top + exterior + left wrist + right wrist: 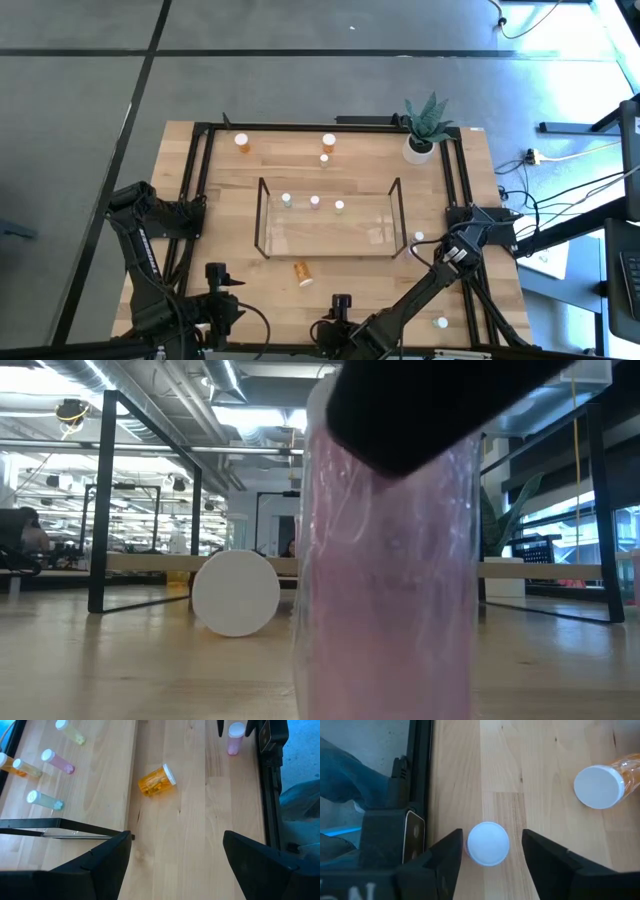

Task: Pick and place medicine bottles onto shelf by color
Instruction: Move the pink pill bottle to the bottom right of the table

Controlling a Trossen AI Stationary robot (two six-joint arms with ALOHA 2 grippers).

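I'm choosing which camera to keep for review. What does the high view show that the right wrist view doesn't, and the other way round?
Only the high view shows the shelf, the plant and the waiting left gripper at the near edge. Only the right wrist view shows the right gripper with a finger either side of a pink bottle's white cap. Both show the tipped orange bottle.

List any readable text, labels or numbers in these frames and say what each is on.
"N" with part of another letter: white print, cut off, on the right gripper body in its own wrist view.
Orange bottle: no label text legible.
Pink bottle: none legible.
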